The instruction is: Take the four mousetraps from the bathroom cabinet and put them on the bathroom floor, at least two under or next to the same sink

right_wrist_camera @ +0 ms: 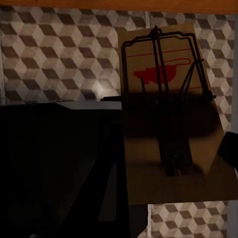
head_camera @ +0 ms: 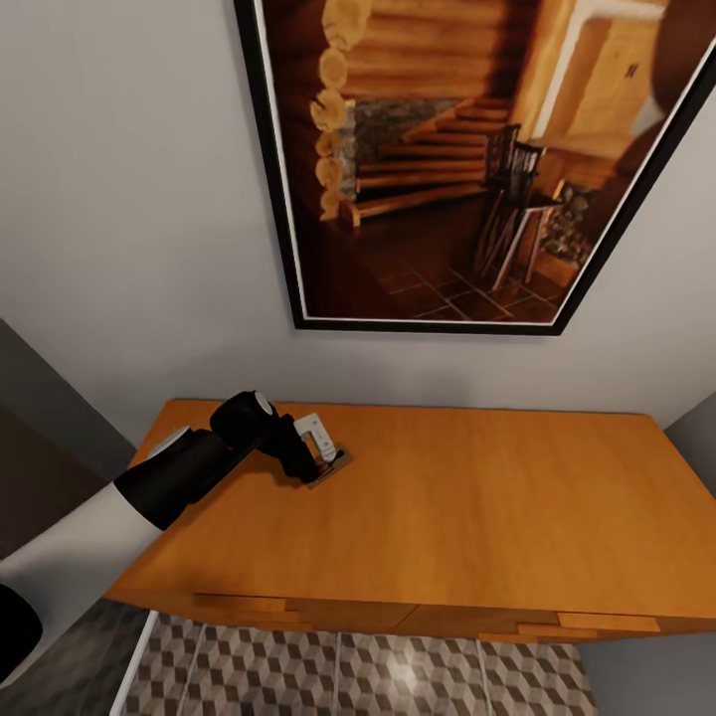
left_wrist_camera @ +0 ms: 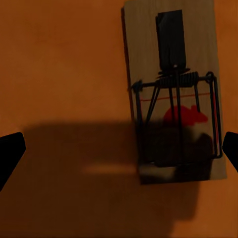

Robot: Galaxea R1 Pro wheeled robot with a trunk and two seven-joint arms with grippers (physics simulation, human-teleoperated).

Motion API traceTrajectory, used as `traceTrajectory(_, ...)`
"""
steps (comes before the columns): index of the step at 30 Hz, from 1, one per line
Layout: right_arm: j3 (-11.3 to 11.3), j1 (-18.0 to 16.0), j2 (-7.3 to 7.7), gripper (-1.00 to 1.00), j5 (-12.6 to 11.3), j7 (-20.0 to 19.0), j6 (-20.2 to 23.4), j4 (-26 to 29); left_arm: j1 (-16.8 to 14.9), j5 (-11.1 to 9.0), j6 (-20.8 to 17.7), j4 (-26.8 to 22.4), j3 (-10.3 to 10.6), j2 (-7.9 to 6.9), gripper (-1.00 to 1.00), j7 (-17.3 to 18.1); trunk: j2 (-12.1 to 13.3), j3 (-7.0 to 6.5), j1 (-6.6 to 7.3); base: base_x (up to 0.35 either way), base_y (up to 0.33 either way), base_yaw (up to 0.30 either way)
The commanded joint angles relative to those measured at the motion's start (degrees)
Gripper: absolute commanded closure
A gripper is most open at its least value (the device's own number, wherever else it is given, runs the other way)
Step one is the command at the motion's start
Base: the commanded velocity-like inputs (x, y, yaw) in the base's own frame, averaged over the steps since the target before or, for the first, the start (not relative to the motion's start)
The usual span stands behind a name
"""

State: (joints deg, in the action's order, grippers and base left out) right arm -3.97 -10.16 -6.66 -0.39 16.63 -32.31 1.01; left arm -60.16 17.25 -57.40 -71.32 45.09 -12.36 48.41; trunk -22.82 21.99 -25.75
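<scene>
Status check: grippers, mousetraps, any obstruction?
Left gripper open over a mousetrap on the cabinet. Right gripper's state unclear; second mousetrap close before it, above the bathroom floor. No obstruction seen.

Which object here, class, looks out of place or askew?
Nothing looks damaged or spilled. One mousetrap lies flat on the cabinet top, skewed to its edges, beneath the left gripper. Another mousetrap sits close before the right wrist camera, above the tiled bathroom floor.

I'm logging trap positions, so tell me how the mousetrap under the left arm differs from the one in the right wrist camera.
The mousetrap on the cabinet lies flat on the cabinet top, beneath the open left end effector, not yet gripped. The held mousetrap hangs in the air in front of the bathroom floor, apparently carried by the right end effector, though its grip is unclear. Both are brown boards with a red mouse mark and dark wire springs.
</scene>
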Motion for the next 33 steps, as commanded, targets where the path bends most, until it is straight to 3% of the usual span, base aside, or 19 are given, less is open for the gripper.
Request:
traceTrajectory(1,-0.4,0.0,-0.02,1.0,0.0,0.4,-0.1,0.0,-0.1,0.6,-0.1,0.0,0.1,0.0,-1.0,0.5,-0.1,0.13,-0.03,0.0,0.0,0.0)
traceTrajectory(15,-0.4,0.0,-0.02,1.0,0.0,0.4,-0.1,0.0,0.1,0.6,-0.1,0.2,0.2,0.68,-1.0,0.5,-0.1,0.57,-0.03,0.0,0.0,0.0)
traceTrajectory(23,-0.4,0.0,-0.02,1.0,0.0,0.4,-0.1,0.0,0.3,0.6,-0.1,1.2,0.2,2.04,-1.0,0.5,-0.1,0.83,-0.03,0.0,0.0,0.0)
traceTrajectory(33,-0.4,0.0,-0.02,1.0,0.0,0.4,-0.1,0.0,0.3,0.7,0.0,2.4,0.2,2.25,-1.0,0.5,-0.1,1.15,-0.03,0.0,0.0,0.0)
